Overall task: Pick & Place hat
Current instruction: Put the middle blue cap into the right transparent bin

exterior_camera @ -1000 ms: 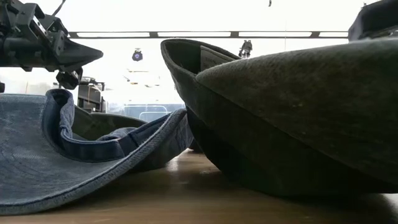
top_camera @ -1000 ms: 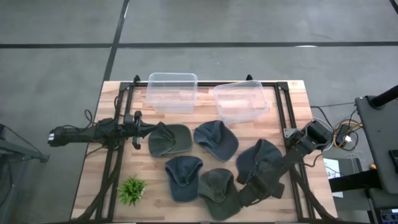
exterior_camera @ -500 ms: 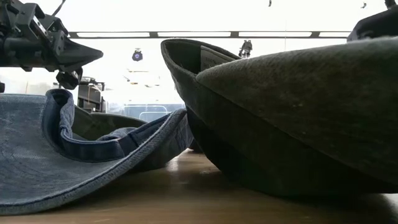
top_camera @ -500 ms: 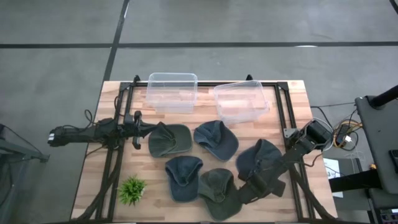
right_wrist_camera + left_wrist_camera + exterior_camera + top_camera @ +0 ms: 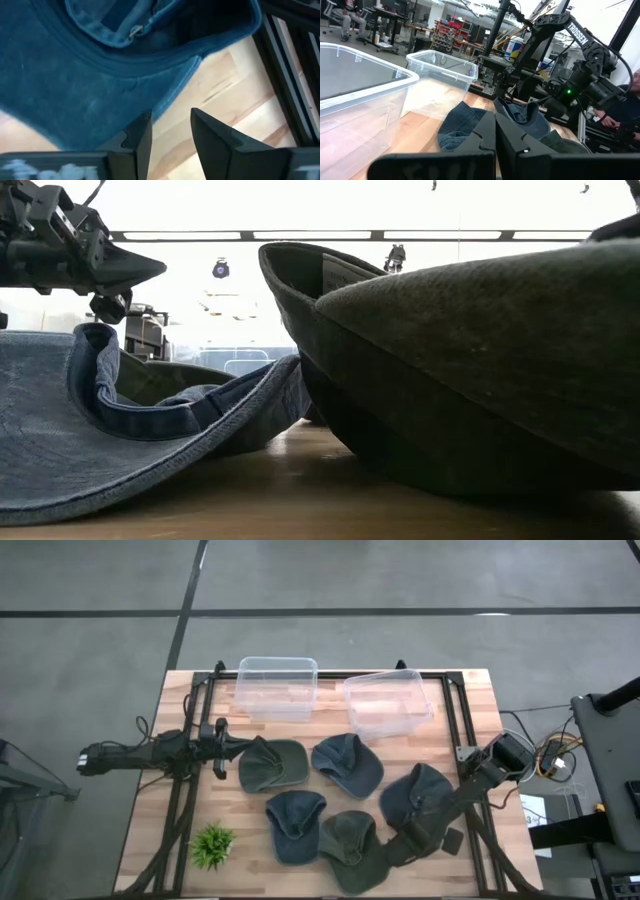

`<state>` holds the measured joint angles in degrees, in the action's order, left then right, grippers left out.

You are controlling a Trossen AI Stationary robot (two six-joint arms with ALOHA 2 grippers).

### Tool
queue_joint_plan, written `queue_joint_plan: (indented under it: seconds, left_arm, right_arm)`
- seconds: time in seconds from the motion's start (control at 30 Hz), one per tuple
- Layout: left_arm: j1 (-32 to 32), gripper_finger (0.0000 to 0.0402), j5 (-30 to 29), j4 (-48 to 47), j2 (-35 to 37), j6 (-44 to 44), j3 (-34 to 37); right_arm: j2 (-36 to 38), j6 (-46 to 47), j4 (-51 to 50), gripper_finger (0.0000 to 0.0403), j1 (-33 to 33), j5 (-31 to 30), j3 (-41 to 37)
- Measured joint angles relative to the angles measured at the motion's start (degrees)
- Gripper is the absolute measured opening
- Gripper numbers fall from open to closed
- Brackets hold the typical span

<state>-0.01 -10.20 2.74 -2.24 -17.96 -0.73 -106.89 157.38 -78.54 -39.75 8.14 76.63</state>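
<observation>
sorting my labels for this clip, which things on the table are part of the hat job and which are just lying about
Part of the job:
five hats
two clear bins
right gripper, jaws open, low over a blue hat
left gripper, jaws shut, beside the green hat

Just lying about:
small green plant
black metal frame

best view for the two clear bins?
High view: both clear bins show whole, side by side at the table's far edge, empty. Left wrist view shows them close, the nearer one cropped. The low and right wrist views show neither.
</observation>
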Motion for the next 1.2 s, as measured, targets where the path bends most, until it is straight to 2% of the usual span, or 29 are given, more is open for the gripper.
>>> queue_joint_plan:
  seconds: [0.23, 0.6, 1.2]
  left_arm:
    - [-0.02, 0.0, -0.31, 0.02, 0.0, -0.48, -0.09]
    - [-0.02, 0.0, -0.36, 0.17, 0.0, -1.55, -0.2]
    - [0.0, 0.0, -0.24, 0.22, 0.0, -1.59, -0.31]
  right_arm:
    - [0.0, 0.0, 3.94, 0.0121, 0.07, 0.07, -4.58]
    - [0.0, -1.25, 13.66, 0.0134, 0.35, -0.08, -11.38]
    - [0.0, -3.69, 13.36, 0.0126, 0.39, -3.86, -9.59]
